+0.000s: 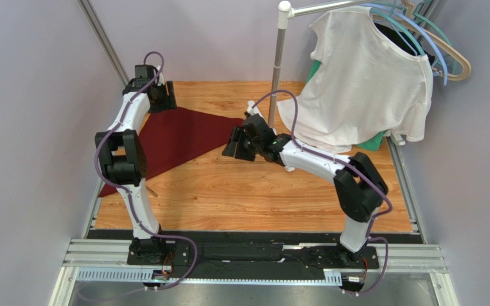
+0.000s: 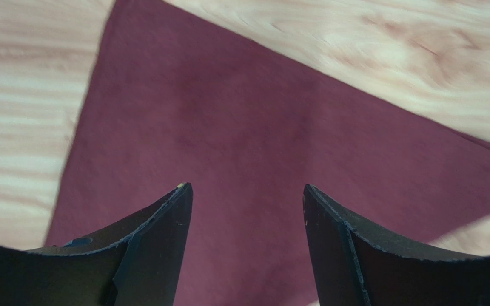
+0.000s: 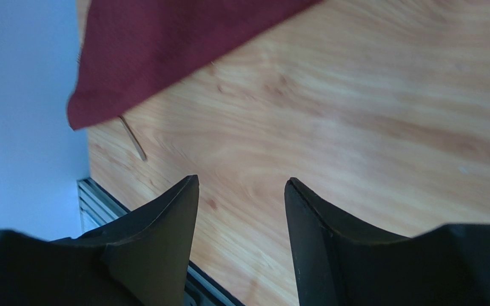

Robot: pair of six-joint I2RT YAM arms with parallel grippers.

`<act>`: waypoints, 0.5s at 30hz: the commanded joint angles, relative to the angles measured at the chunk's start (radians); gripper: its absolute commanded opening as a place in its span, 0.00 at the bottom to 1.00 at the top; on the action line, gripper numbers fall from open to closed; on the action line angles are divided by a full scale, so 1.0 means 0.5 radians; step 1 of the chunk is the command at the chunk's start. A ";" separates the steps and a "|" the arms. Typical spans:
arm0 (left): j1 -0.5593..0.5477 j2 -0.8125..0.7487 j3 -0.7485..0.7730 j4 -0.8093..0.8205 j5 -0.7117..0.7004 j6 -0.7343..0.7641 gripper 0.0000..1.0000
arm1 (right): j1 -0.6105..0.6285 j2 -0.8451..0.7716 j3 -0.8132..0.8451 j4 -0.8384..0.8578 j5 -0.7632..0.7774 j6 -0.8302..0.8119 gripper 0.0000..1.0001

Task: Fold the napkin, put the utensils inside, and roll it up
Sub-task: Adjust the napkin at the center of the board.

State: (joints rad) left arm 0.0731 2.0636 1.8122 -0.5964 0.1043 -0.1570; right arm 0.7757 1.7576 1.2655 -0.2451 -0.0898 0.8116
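Note:
The dark maroon napkin [image 1: 180, 139] lies flat as a triangle on the left half of the wooden table; it also shows in the left wrist view [image 2: 260, 146] and in the right wrist view [image 3: 164, 44]. My left gripper [image 1: 163, 97] is open and empty above the napkin's far corner [image 2: 247, 188]. My right gripper [image 1: 236, 145] is open and empty just in front of the napkin's right tip, over bare wood [image 3: 241, 182]. A thin metal utensil handle [image 3: 132, 137] sticks out from under the napkin's near corner, also in the top view [image 1: 152, 190]. The rest of the utensils are hidden.
A white T-shirt [image 1: 362, 83] hangs on hangers from a metal stand [image 1: 278, 70] at the back right, close behind my right arm. A green cloth [image 1: 372, 141] hangs behind it. The table's left rail [image 3: 100, 201] runs beside the napkin.

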 commanded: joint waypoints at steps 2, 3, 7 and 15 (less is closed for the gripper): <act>-0.140 -0.475 -0.169 -0.059 0.009 -0.153 0.72 | -0.005 0.347 0.383 0.287 0.005 0.434 0.54; -0.140 -0.519 -0.215 -0.068 0.012 -0.155 0.72 | -0.002 0.447 0.420 0.300 0.005 0.487 0.53; -0.140 -0.724 -0.329 -0.193 0.082 -0.180 0.73 | 0.001 0.691 0.607 0.315 -0.004 0.726 0.49; -0.137 -0.985 -0.507 -0.234 0.245 -0.125 0.74 | 0.032 0.905 0.672 0.300 0.124 0.975 0.47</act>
State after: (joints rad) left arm 0.0006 1.6318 1.6184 -0.6975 0.1753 -0.2188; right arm 0.7822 2.1868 1.5547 -0.1162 -0.0868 1.1912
